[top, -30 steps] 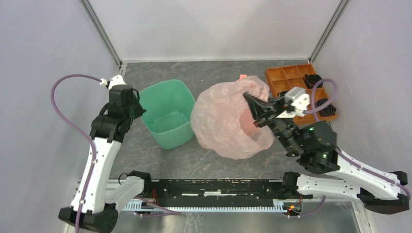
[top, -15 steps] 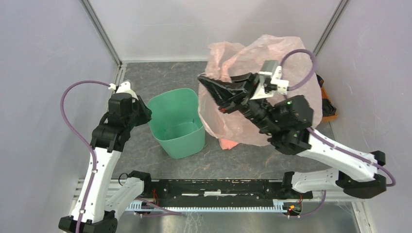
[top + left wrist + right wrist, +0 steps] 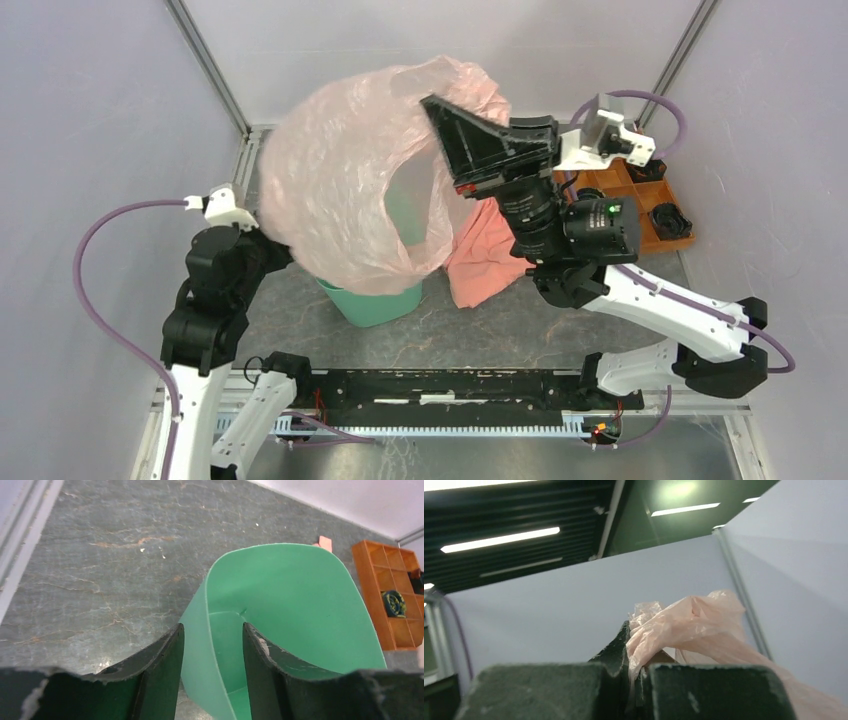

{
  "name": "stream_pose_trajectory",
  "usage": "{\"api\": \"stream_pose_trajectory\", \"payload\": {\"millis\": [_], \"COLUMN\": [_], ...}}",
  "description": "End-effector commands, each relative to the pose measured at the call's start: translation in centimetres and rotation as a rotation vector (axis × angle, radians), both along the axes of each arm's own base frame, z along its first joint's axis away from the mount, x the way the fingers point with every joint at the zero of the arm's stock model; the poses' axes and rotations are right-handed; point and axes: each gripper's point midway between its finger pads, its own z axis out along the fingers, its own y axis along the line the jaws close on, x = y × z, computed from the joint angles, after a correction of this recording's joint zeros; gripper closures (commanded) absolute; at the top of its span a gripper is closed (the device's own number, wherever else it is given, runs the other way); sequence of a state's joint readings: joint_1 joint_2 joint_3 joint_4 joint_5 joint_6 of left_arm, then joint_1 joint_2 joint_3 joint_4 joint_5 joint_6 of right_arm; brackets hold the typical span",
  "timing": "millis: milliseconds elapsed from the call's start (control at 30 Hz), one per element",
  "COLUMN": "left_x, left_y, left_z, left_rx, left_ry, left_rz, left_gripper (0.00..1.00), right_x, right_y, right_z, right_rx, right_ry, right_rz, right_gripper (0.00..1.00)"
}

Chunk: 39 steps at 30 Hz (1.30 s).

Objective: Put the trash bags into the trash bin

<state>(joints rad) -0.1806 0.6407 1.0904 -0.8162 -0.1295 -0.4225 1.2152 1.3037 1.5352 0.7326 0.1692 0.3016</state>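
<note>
Left gripper (image 3: 212,628): your fingers (image 3: 160,670) apart, in free air beside trash bin (image 3: 300,605), not clamping. Bin free to tip toward 3 o'clock under sideways pull. Trash bag (image 3: 340,190) billows over bin, hiding most of rim; cannot tell if any is inside. Right gripper (image 3: 435,104) pinched on bag's top edge, held high; thin film may slip. Cloth (image 3: 485,258) at bin's 3 o'clock could snag.

The dark grey, stone-veined table (image 3: 470,325) is carrying three things right now. The mint-green trash bin (image 3: 372,303) is standing left of centre. A salmon-orange cloth (image 3: 483,265) is lying crumpled just to its right. An orange compartment tray (image 3: 369,580) is sitting at the far right corner, and the cloth's far end (image 3: 325,543) is lying beyond the bin, towards the far edge.
</note>
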Motion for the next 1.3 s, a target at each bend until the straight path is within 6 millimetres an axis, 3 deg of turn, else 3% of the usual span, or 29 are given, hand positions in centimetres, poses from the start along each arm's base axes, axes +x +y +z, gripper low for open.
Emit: {"api": "stream_pose_trajectory", "payload": {"millis": [0,133,233,333,433,533,700,767,833,967,1067,1133,1200,1267], "left_x": [-1.8,-4.0,-5.2,-6.2,-6.8,-6.8,-5.6,-4.9,-3.6,0.8,4.8,5.7,5.3,4.5], "left_y": [2.3,3.8,4.1,4.3,4.3,3.7,0.6,-0.4,-0.9,-3.1,-5.6,-8.3,-10.6,-11.2], "left_z": [2.2,3.7,4.7,5.3,5.9,7.7,14.1,16.3,17.2,15.7,12.7,10.8,9.7,8.8], "left_rx": [0.026,0.028,0.023,0.018,0.019,0.004,-0.054,-0.087,-0.117,-0.153,-0.162,-0.195,-0.254,-0.319], "left_ry": [-0.089,-0.159,-0.2,-0.215,-0.216,-0.249,-0.333,-0.348,-0.335,-0.275,-0.185,-0.126,-0.107,-0.134], "left_rz": [0.101,0.165,0.167,0.165,0.16,0.127,-0.03,-0.07,-0.066,-0.133,-0.226,-0.37,-0.497,-0.522], "left_gripper": [0.47,0.47,0.47,0.47,0.46,0.39,0.22,0.21,0.22,0.21,0.22,0.32,0.44,0.47], "right_x": [3.9,9.5,13.6,14.8,15.0,14.6,14.2,14.5,14.7,13.9,12.9,12.3,12.0,12.0], "right_y": [-4.6,-5.2,-4.7,-4.1,-3.7,-3.0,-1.2,-1.1,-1.3,-1.2,-1.1,-1.1,-1.2,-1.1], "right_z": [-0.7,-6.7,-13.6,-17.8,-20.1,-20.6,-20.3,-20.2,-20.2,-19.2,-18.4,-17.9,-17.5,-17.2], "right_rx": [0.107,0.031,-0.109,-0.283,-0.423,-0.506,-0.636,-0.663,-0.667,-0.631,-0.612,-0.603,-0.591,-0.579], "right_ry": [0.148,0.291,0.419,0.437,0.425,0.36,0.262,0.257,0.261,0.243,0.205,0.182,0.17,0.165], "right_rz": [-0.221,-0.324,-0.363,-0.428,-0.466,-0.459,-0.435,-0.449,-0.466,-0.429,-0.388,-0.366,-0.358,-0.358], "right_gripper": [1.0,1.0,0.99,0.99,0.99,0.99,0.99,0.99,0.99,0.99,0.99,0.99,0.99,0.99]}}
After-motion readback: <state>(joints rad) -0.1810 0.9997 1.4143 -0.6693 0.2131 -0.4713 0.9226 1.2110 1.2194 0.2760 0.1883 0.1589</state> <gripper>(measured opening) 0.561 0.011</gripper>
